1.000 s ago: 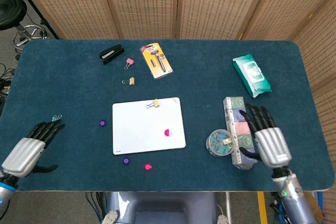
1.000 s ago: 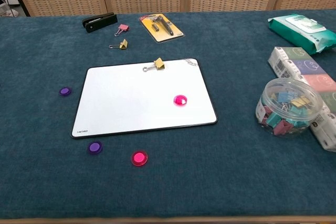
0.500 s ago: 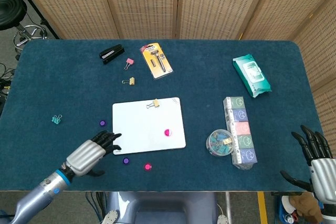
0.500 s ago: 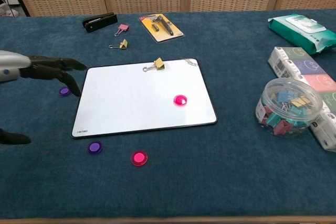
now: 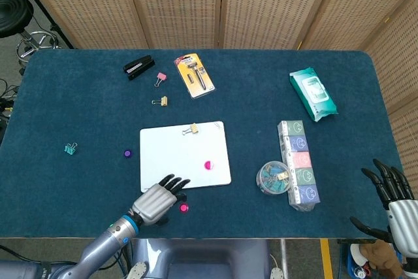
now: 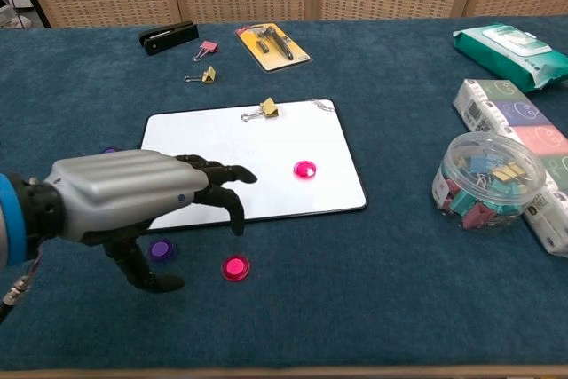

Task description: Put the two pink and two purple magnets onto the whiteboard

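Observation:
The whiteboard (image 5: 185, 155) (image 6: 266, 144) lies flat at mid-table with a gold binder clip on its far edge. One pink magnet (image 5: 208, 165) (image 6: 304, 169) sits on the board's right part. The other pink magnet (image 5: 184, 208) (image 6: 235, 267) lies on the cloth in front of the board. One purple magnet (image 5: 127, 153) rests left of the board. The second purple magnet (image 6: 161, 250) lies under my left hand (image 5: 157, 202) (image 6: 133, 201), which hovers with fingers spread and holds nothing. My right hand (image 5: 395, 197) hangs off the table's right front corner, fingers apart and empty.
A clear jar of binder clips (image 5: 274, 178) and a long box (image 5: 298, 161) stand at the right, with a wipes pack (image 5: 313, 94) behind them. A stapler (image 5: 138, 67), a razor pack (image 5: 194, 76) and loose clips lie at the back. A teal clip (image 5: 70, 149) lies far left.
My left hand has swung right along the front edge and now covers the front purple magnet. The right hand has withdrawn off the table's right corner. The magnets have not moved.

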`<state>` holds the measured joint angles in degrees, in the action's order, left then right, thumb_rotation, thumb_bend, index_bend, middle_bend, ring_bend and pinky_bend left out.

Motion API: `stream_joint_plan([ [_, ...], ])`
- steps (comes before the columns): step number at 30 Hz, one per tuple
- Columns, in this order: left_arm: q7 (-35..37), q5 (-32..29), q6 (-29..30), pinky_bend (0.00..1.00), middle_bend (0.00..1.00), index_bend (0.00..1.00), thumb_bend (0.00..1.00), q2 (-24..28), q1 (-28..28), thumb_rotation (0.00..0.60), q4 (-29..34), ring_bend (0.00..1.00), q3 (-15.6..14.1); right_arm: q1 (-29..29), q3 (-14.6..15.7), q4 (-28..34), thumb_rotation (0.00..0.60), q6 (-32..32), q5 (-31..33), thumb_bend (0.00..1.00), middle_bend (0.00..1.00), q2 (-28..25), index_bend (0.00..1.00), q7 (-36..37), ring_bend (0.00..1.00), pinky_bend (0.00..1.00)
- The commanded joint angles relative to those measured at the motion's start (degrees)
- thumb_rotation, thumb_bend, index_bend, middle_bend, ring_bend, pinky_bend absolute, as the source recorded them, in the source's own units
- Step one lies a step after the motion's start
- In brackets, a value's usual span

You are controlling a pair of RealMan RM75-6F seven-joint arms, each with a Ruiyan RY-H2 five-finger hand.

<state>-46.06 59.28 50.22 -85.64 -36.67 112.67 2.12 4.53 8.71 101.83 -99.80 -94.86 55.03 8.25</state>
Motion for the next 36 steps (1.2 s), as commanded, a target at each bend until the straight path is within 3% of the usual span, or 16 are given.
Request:
stream_joint_plan([
  [1, -3.9, -4.5, 3.1, 0.00, 0.00, 0.33, 0.27, -3.8, -2.7, 0.600, -1.0, 0.00, -0.5, -0.3, -0.5, 0.0, 0.600, 0.5, -0.1, 0.03, 0.00, -0.1, 0.12, 0.1, 0.00, 0.00],
  [11, -3.4, -6.6, 4.8, 0.00, 0.00, 0.36, 0.29, -6.6, -5.2, 0.600, -3.9, 0.00, -1.6, -1.4, -2.1, 0.0, 0.600, 1.9, -0.7, 0.03, 0.00, -0.5, 0.13, 0.6, 0.00, 0.00],
  [36, -1.1, -5.4, 7.7, 0.00, 0.00, 0.39, 0.30, -10.6, -7.1, 0.600, -9.1, 0.00, -4.0, -3.0, -4.7, 0.1, 0.600, 4.8, -1.2, 0.03, 0.00, -1.2, 0.13, 1.8, 0.00, 0.00],
])
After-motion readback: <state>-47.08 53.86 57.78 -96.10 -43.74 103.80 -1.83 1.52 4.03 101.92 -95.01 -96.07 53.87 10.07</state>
